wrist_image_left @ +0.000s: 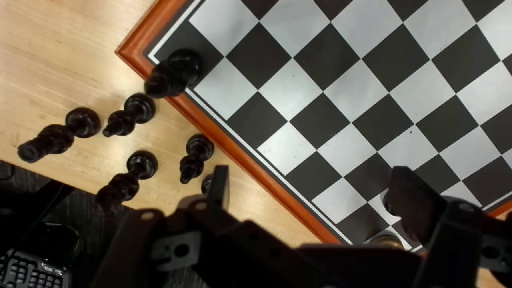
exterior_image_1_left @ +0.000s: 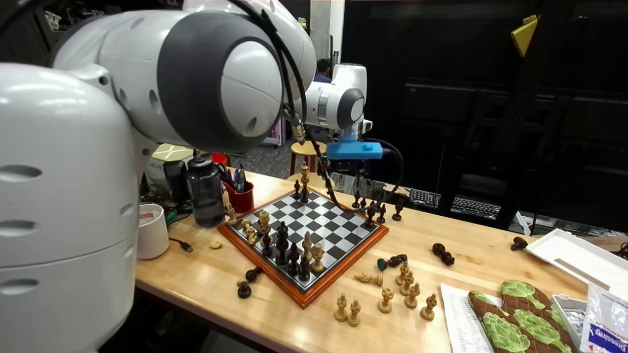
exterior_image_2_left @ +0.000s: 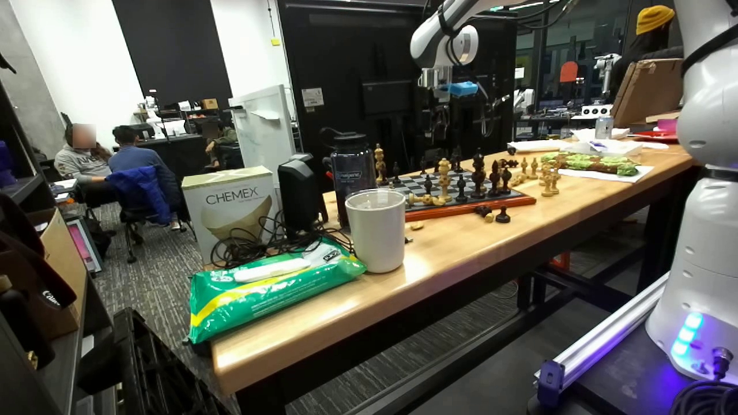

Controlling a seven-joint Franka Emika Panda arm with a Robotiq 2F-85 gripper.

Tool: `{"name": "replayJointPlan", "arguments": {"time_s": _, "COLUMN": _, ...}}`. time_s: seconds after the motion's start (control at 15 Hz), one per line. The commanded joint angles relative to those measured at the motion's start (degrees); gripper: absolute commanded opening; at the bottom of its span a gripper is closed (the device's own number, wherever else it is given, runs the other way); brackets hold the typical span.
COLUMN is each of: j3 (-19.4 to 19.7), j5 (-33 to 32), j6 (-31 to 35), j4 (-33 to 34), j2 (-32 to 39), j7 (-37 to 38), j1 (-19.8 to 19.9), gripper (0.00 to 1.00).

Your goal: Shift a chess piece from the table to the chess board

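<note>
Black-and-white chess board [exterior_image_1_left: 319,225]: reddish-brown frame; flat on the table [exterior_image_1_left: 304,328], askew to the table edge, one corner toward the camera in an exterior view.
Gripper [wrist_image_left: 311,178]: fingers wide apart in the wrist view, one seen against the table, the other against the board.
Task's chess piece: which one is meant, cannot tell; several loose ones are on the table.
Dark pieces [wrist_image_left: 138,110]: a group on the table beside the frame, upright, long axes vertical.
Corner piece [wrist_image_left: 174,74]: dark, upright on the board's corner square.
Dark toppled piece [exterior_image_1_left: 394,261]: on the table beside the board; long axis sideways in an exterior view, green base left, head right.
Pale toppled piece [exterior_image_1_left: 368,278]: near it; long axis also sideways, head left, base right.
Pale standing pieces [exterior_image_1_left: 385,300]: several on the table, upright.
White cup [exterior_image_2_left: 376,236]: upright, near the table edge.
</note>
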State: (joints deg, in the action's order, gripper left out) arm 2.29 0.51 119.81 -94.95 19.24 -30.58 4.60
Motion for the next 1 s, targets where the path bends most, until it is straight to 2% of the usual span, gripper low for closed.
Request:
{"name": "replayJointPlan", "arguments": {"time_s": 0.0, "j3": -1.19, "j5": -0.44, "j6": -0.60, "j4": 1.38, "j2": 0.97, "j7": 0.51, "j1": 0.82, "gripper": 1.00}}
{"name": "replayJointPlan", "arguments": {"time_s": 0.4, "j3": -2.08, "j5": -0.65, "j6": -1.58, "j4": 7.86, "j2": 6.22, "j7": 0.88, "j1": 0.73, "gripper": 1.00}}
{"name": "replayJointPlan", "arguments": {"time_s": 0.93, "j3": -2.48, "j5": -1.13, "j6": -3.31, "j4": 16.82, "j2": 12.78, "j7": -1.26, "j1": 2.59, "gripper": 1.00}}
